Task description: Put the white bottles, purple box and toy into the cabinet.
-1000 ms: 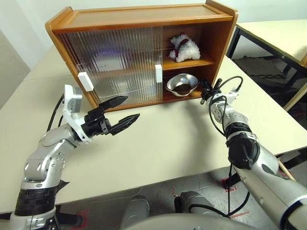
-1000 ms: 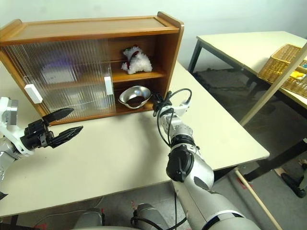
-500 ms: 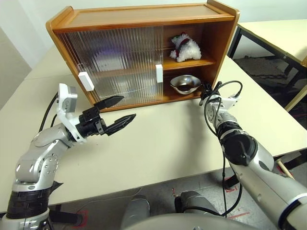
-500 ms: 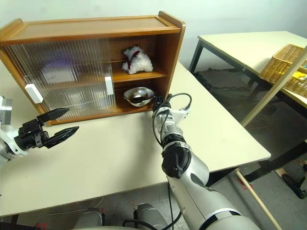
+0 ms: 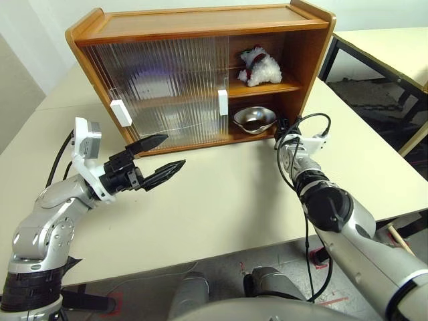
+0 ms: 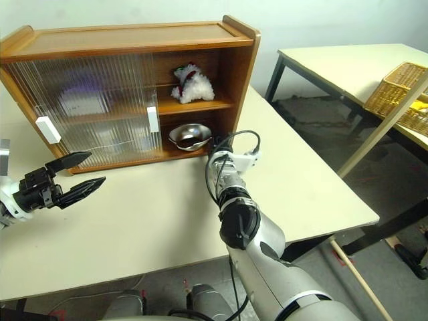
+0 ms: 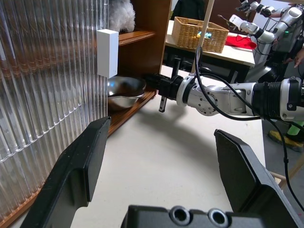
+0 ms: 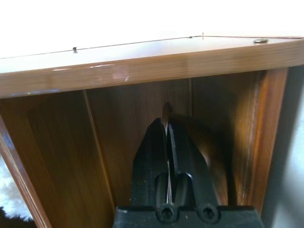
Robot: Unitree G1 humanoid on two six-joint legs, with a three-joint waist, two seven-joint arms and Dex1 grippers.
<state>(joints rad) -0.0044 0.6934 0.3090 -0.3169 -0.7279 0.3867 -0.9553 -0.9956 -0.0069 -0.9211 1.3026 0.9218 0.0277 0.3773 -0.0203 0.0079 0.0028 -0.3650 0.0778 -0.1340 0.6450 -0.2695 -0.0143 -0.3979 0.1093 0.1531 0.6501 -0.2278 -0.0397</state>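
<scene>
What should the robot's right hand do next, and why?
Probably draw the right gripper back from the cabinet. Its fingers are together and hold nothing, the bowl sits on the lower shelf right by it, and the toy lies on the upper shelf.

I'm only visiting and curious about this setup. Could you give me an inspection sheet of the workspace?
Surface: beige table.
Job's things: cabinet, right side open; toy on its upper shelf.
Clutter: steel bowl on the lower shelf.
Grippers: left pincer open, over the table; right pincer shut, at the cabinet's open side near the bowl.
Cables: black cable loops over the right wrist.
Surroundings: second table, wicker basket.
</scene>
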